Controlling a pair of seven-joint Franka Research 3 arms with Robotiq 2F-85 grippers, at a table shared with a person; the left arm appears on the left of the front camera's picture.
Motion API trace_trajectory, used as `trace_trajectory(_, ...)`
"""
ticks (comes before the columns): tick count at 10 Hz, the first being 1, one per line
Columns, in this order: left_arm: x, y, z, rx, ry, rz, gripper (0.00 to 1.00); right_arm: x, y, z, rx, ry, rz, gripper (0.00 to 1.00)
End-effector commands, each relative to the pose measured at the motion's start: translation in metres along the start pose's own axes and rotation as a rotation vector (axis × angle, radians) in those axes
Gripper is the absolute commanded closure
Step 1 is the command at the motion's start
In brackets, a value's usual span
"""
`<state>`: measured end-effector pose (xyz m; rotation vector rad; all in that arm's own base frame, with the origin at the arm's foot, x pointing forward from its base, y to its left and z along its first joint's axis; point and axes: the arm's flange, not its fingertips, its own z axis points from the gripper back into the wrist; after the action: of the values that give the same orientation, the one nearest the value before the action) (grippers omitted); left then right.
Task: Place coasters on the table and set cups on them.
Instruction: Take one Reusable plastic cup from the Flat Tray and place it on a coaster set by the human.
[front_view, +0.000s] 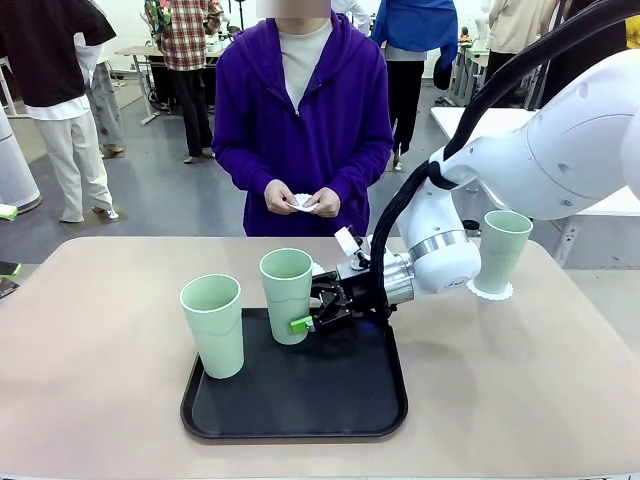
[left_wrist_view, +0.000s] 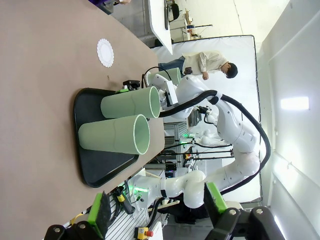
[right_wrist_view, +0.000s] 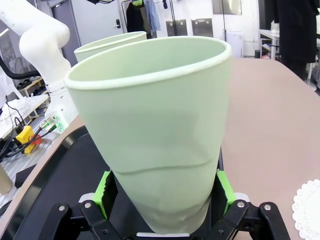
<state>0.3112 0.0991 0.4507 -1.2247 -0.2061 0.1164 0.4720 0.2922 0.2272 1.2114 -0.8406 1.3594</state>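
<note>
**Right gripper open wide around a cup on the tray**

The right gripper (right_wrist_view: 164, 192) stands wide, its green pads (right_wrist_view: 106, 192) flanking the lower part of a mint-green cup (right_wrist_view: 150, 125) that stands upright on the black tray (front_view: 350, 400). The pads sit close against both sides; whether they press, I cannot tell. A second cup (front_view: 212, 325) stands on the tray just past the fingertips. Behind the gripper, near its arm's wrist, a third cup (front_view: 503, 250) rests on a coaster (front_view: 490, 290) on the desk (front_view: 100, 330). A bare coaster (right_wrist_view: 307, 210) lies beside the gripper's finger — on the desk, off the tray.

The left gripper (left_wrist_view: 155, 207) is wide too, with nothing between its pads and the tray ahead of it.
</note>
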Motion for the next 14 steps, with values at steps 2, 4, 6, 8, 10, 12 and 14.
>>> trace_trajectory(2,0.0,0.0,0.002,-0.017,-0.004,-0.014,0.0,0.0,-0.01,-0.01,0.023,0.014,-0.01,0.0)
trace_trajectory(4,0.0,0.0,0.002,-0.017,-0.004,-0.014,0.0,0.0,-0.011,-0.013,0.039,0.001,-0.013,0.0)
trace_trajectory(6,0.0,0.0,0.002,-0.017,-0.004,-0.014,0.0,0.001,-0.011,-0.015,0.045,0.001,-0.013,0.0)
trace_trajectory(8,0.0,0.0,0.002,-0.017,-0.004,-0.014,0.0,0.001,-0.012,-0.014,0.047,-0.014,-0.012,0.6)
trace_trajectory(10,0.0,0.0,0.002,-0.017,-0.004,-0.014,0.0,0.002,-0.012,-0.012,0.036,-0.035,-0.01,0.62)
trace_trajectory(12,0.0,0.0,0.002,-0.017,-0.004,-0.014,0.0,0.02,0.004,-0.006,-0.002,-0.078,-0.04,1.0)
trace_trajectory(14,0.0,0.0,0.002,-0.017,-0.004,-0.014,0.0,0.072,0.034,0.013,-0.048,-0.114,-0.075,1.0)
